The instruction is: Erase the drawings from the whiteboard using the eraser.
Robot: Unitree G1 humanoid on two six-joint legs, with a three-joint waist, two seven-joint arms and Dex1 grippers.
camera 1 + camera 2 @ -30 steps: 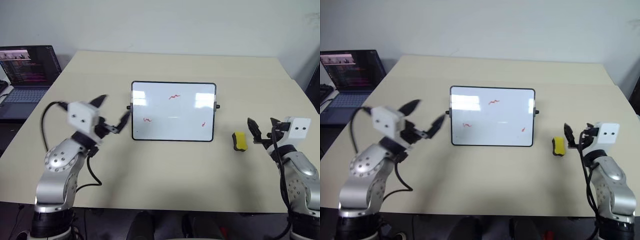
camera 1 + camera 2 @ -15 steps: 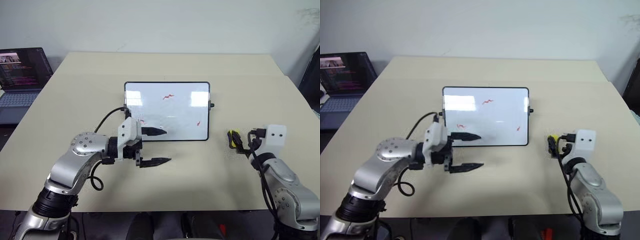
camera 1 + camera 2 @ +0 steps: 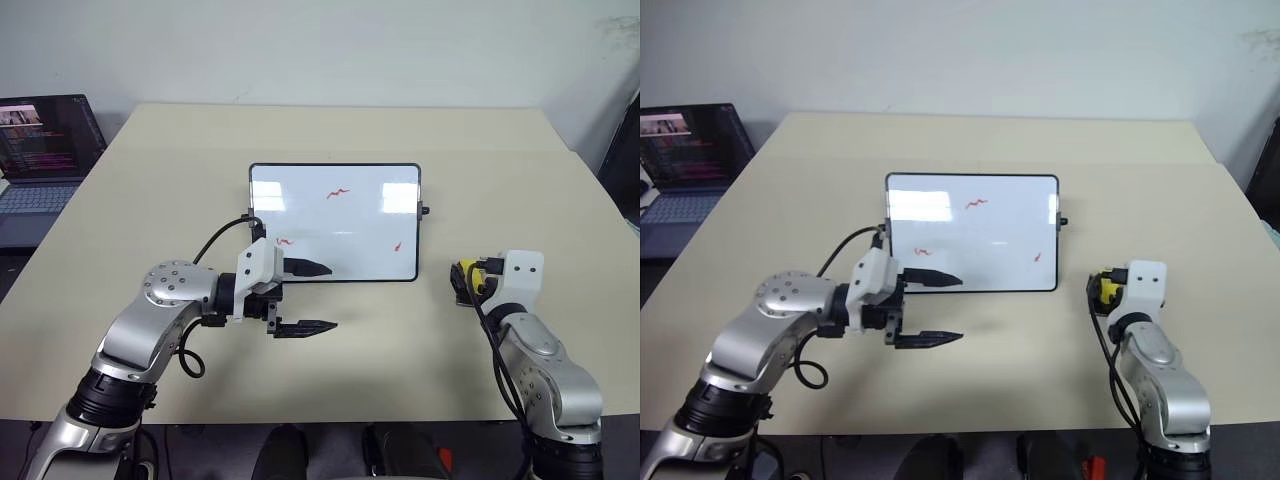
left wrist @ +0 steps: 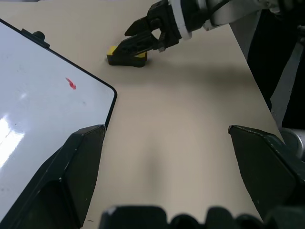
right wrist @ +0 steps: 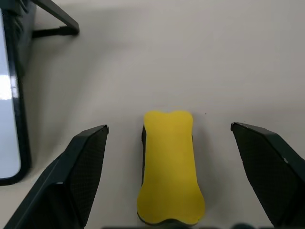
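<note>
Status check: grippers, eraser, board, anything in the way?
Both grippers open: right gripper straddling eraser, left gripper at whiteboard front edge. Three drawings unerased. Nothing blocking.

From the head views, the right end effector (image 3: 468,283) covers most of the eraser (image 3: 463,272); only a yellow sliver shows at its fingers. In the right wrist view the eraser's near end is just inside the picture's edge, and the whiteboard (image 5: 10,95), beside that end effector, is cropped to a strip of frame. The left end effector (image 3: 310,297) overlaps the whiteboard's near corner, and one finger is just below a drawing (image 3: 284,241). The laptop (image 3: 45,150), far beyond it past the bench (image 3: 330,130), is cut by the edge, its screen text unreadable.
</note>
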